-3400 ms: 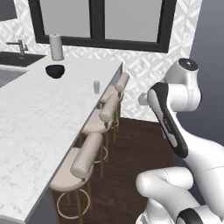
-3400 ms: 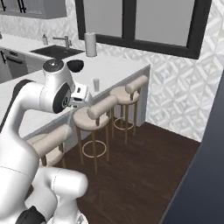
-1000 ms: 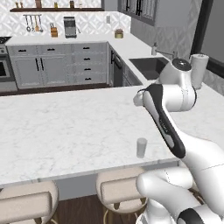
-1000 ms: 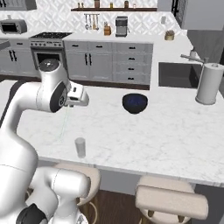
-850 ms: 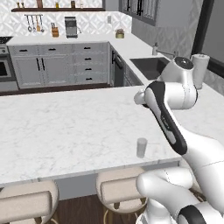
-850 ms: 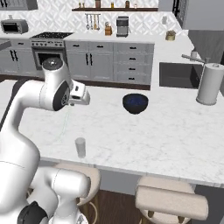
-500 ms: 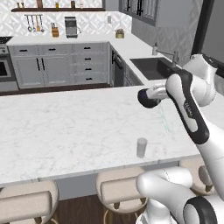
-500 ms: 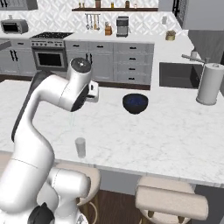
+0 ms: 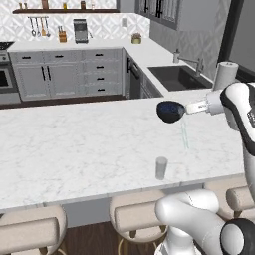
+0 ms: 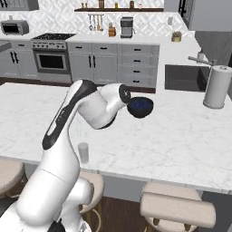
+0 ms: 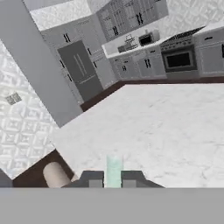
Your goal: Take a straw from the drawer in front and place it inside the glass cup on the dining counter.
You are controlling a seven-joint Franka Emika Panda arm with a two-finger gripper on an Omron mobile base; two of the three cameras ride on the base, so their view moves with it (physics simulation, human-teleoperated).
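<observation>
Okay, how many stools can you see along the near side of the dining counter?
3 in the left base view: one at far left, one in the middle, one at right behind the arm. More may be hidden beyond the frame.

Glossy white rounded arm segments, dark grey joint bands; hand (image 11: 113, 178) with two small dark fingertips.

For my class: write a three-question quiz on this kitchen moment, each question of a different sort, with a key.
1. True or false: the straw is already inside the glass cup.
2. The dark blue bowl sits on: A) the dining counter B) a stool C) the sink.
3. Fill in: the gripper is shut on the ____.

Key: 1 false, it hangs above the counter, apart from the cup. 2 A. 3 straw.
</observation>
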